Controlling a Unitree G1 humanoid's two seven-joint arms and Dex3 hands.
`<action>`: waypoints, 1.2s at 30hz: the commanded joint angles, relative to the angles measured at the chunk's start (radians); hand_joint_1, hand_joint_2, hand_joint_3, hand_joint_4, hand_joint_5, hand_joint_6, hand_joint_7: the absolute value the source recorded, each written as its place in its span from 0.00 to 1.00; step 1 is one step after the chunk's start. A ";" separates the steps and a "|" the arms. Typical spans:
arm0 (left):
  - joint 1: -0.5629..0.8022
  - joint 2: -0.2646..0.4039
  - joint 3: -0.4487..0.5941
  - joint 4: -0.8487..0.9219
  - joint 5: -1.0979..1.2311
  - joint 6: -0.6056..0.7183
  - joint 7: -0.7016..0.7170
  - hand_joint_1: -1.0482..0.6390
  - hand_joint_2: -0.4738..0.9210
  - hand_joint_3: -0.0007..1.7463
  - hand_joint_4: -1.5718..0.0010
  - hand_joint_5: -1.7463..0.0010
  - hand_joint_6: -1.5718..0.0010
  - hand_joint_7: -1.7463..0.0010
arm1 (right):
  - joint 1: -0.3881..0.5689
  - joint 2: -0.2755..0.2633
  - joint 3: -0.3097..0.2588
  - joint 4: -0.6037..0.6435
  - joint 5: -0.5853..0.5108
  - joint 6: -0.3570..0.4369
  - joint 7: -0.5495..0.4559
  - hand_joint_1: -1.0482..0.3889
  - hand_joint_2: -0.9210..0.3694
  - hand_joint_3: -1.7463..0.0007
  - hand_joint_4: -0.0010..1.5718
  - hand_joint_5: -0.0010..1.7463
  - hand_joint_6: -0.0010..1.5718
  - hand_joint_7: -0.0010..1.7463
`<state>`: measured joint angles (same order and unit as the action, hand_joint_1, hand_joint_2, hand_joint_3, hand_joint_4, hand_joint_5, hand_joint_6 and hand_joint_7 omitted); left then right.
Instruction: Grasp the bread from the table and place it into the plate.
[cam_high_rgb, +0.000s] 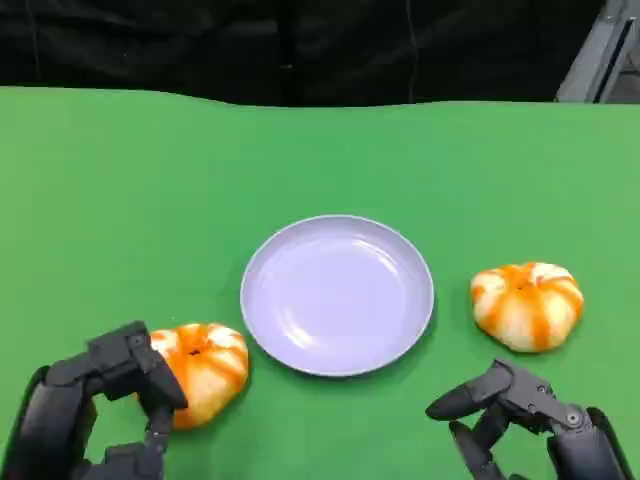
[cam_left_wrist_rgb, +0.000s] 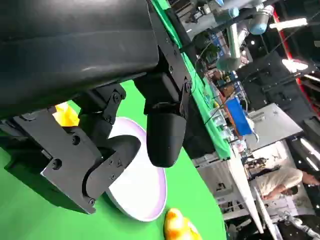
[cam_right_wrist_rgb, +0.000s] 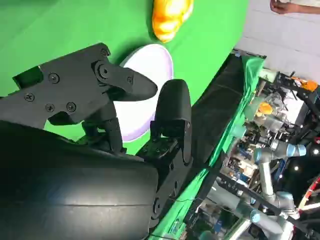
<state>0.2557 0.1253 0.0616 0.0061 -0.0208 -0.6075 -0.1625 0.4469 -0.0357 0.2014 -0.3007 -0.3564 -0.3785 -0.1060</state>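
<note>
Green cloth covers the table (cam_high_rgb: 120, 170), and on it lie two breads and one plate (cam_high_rgb: 337, 294). The plate, pale lilac and bare, sits in the middle. One bread (cam_high_rgb: 205, 368) lies just off the plate's left edge, the other bread (cam_high_rgb: 527, 304) a little way off its right edge.

The step in hand looks like the moment before any grasp. In the head view the left hand (cam_high_rgb: 95, 400) only overlaps the left bread, its fingers (cam_high_rgb: 160, 385) hiding part of the near left side but clear of the crust. They have not closed on it: the bread rests on the cloth and the hand hovers above the table. The left wrist view shows the fingers nearly shut with the plate beyond them.

The right hand (cam_high_rgb: 510, 415) hovers near the table's front edge, short of the right bread, holding nothing, fingers nearly shut.

Next, I judge, the left hand needs to open, reach down, tighten evenly on the soft loaf without crushing it, lift it off the cloth, carry it the short way right over the rim, and set it down in the middle of the plate.
</note>
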 joint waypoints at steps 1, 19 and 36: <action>0.000 0.010 0.004 0.003 -0.003 -0.010 -0.002 0.62 0.58 0.80 0.46 0.04 0.48 0.16 | 0.001 -0.011 -0.007 -0.012 0.007 -0.001 0.002 0.59 0.18 0.57 0.44 0.87 0.43 0.60; -0.006 0.013 0.007 0.016 0.012 -0.023 0.003 0.61 0.58 0.80 0.46 0.04 0.48 0.16 | 0.007 -0.015 -0.003 -0.025 -0.005 0.012 0.017 0.59 0.18 0.56 0.44 0.87 0.43 0.60; -0.005 0.044 0.014 0.027 0.117 -0.033 0.023 0.53 0.82 0.35 0.65 0.53 0.55 0.80 | 0.016 -0.012 0.003 -0.038 -0.004 0.019 0.017 0.59 0.19 0.55 0.43 0.87 0.43 0.59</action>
<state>0.2508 0.1424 0.0642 0.0258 0.0467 -0.6245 -0.1619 0.4544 -0.0374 0.2056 -0.3266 -0.3636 -0.3589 -0.0891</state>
